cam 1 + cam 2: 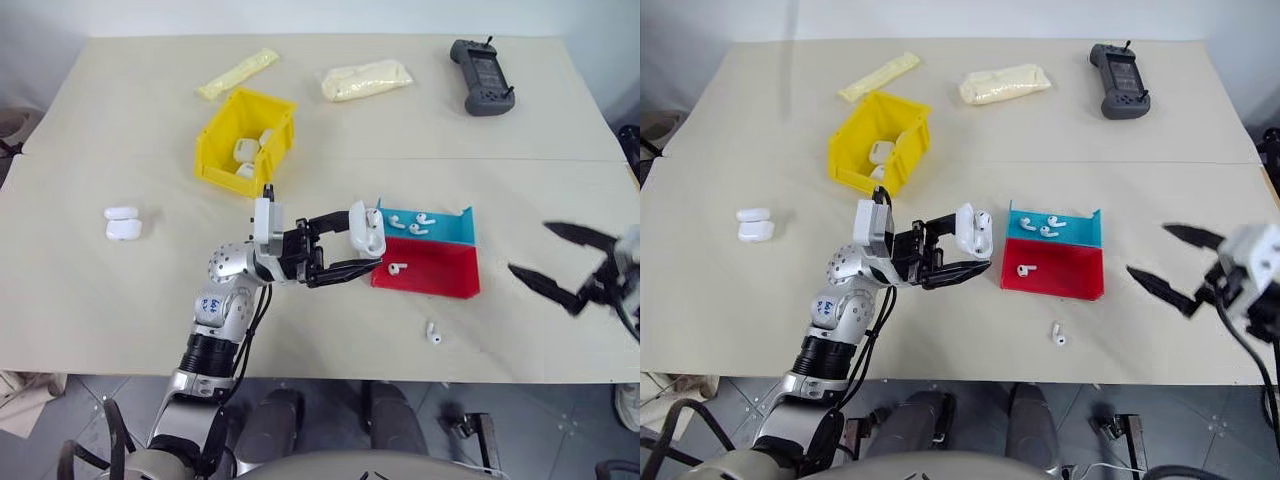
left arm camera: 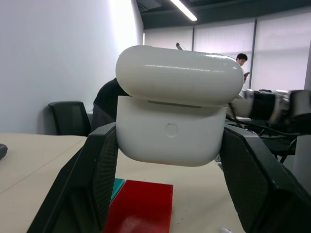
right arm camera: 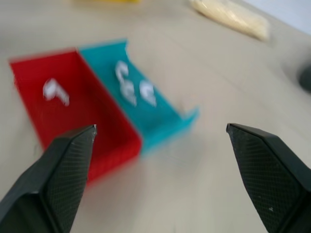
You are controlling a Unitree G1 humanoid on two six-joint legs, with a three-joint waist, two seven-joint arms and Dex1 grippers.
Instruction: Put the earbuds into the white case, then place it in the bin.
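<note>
Left gripper [image 1: 362, 250]: clamped on white case [image 1: 365, 228], lid ajar. Right gripper [image 1: 548, 255]: spread wide, empty, right of red tray [image 1: 440, 275].

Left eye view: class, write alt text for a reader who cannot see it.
The left gripper holds an open white case above the table, beside red and blue trays holding earbuds. The right gripper hangs open; the yellow bin sits behind.

Two trays [image 1: 440, 268] lie right of the bin [image 1: 222, 140], earbuds [image 1: 418, 222] inside.
</note>
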